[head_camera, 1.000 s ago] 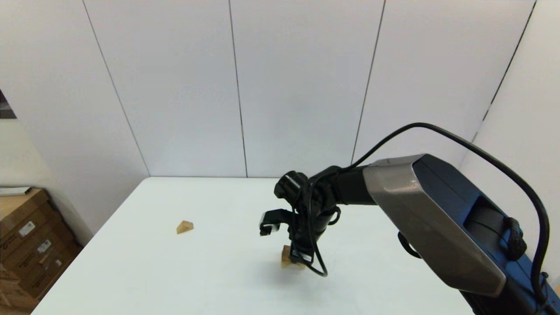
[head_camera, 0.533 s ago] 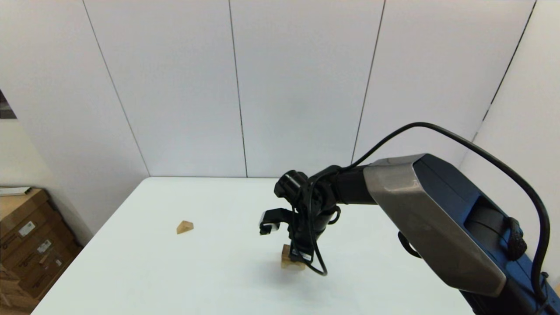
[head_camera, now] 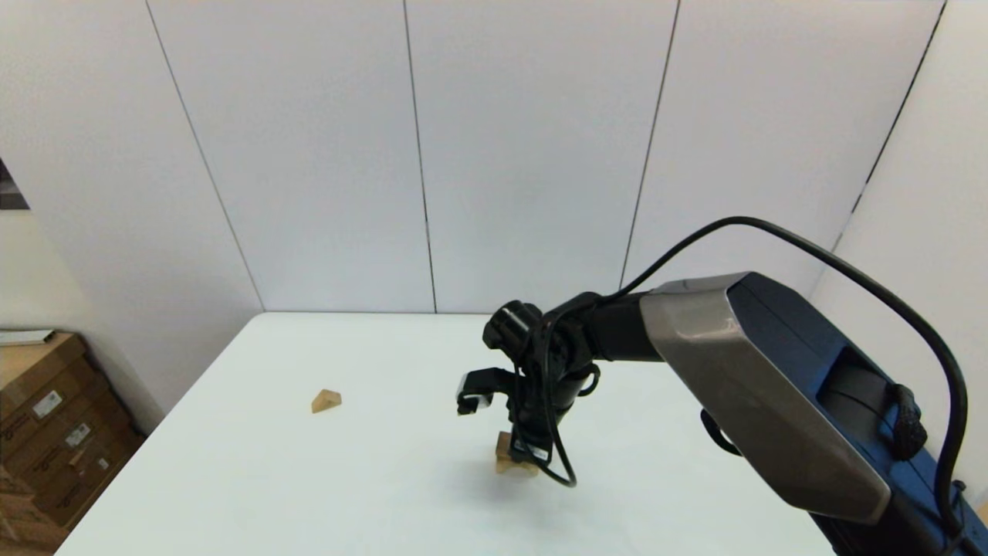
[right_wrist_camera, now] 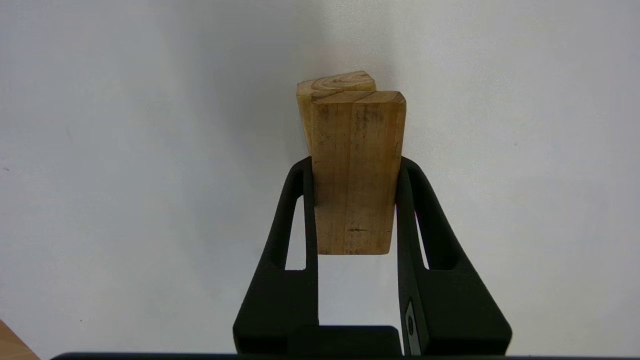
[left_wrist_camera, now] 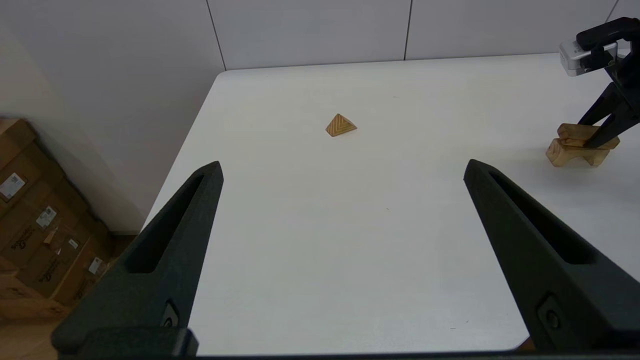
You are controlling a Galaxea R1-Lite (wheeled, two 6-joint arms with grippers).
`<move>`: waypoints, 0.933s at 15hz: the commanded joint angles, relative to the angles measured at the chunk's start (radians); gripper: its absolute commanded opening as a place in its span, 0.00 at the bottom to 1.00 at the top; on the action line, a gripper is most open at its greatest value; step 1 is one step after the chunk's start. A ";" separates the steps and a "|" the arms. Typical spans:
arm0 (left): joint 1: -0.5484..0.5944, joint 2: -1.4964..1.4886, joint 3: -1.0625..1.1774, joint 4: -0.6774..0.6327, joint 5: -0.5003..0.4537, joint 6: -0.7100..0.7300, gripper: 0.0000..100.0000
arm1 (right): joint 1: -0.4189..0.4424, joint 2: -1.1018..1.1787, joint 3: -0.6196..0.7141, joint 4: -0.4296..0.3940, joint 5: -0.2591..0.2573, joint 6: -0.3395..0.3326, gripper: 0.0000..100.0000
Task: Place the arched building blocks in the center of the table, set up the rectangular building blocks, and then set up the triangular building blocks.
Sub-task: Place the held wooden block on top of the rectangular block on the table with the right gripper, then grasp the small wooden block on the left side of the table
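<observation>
Centrally, the right gripper (right_wrist_camera: 355, 165) clamps the rectangular block (right_wrist_camera: 354, 170), which lies atop the arched block (left_wrist_camera: 570, 152) on the table (head_camera: 309, 479). Well apart lies the triangular block (head_camera: 326, 400); the left gripper (left_wrist_camera: 342, 167) hovers spread wide. Cardboard boxes (head_camera: 46, 432) stand beside the table.

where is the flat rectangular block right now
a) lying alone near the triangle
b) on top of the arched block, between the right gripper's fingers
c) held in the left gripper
b: the rectangular block sits on the arched block, clamped by the right gripper; the left gripper is open and empty.
</observation>
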 commanded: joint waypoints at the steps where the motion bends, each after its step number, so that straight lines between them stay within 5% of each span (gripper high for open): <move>1: 0.000 0.001 0.000 0.000 0.000 0.000 1.00 | 0.000 0.005 0.002 0.004 0.002 -0.003 1.00; 9: 0.000 0.001 0.000 0.000 0.000 0.000 1.00 | -0.020 -0.052 0.003 0.005 0.005 0.015 1.00; 12: 0.000 0.001 0.000 0.000 0.000 -0.002 1.00 | -0.085 -0.237 0.009 0.067 0.033 0.086 1.00; 14: 0.000 0.001 0.000 0.000 -0.001 -0.002 1.00 | -0.136 -0.395 0.017 0.091 0.035 0.206 1.00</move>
